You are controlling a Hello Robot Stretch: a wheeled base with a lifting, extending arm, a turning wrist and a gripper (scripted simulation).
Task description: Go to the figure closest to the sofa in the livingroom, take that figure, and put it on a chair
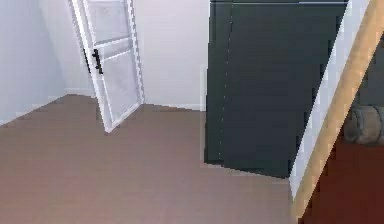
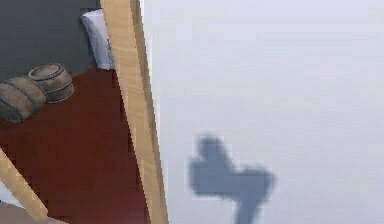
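Observation:
A light wooden door frame [image 1: 335,110] slants down the forward view's right side. Past it lies a dark red floor [image 1: 350,185] with a round brownish barrel-like thing [image 1: 365,122] on it. In the arm side view the same wooden frame [image 2: 135,90] borders the red floor [image 2: 80,150]. There two barrel-like things lie, one lighter [image 2: 50,82] and one darker [image 2: 18,100]. A white upright object [image 2: 97,38] stands behind them against a dark wall.
A white panelled door [image 1: 112,60] stands ajar at the back left of the forward view. A tall dark panel [image 1: 265,85] rises just left of the wooden frame. Brown floor [image 1: 110,170] spreads ahead. A plain pale wall [image 2: 280,80] covers the arm side view's right.

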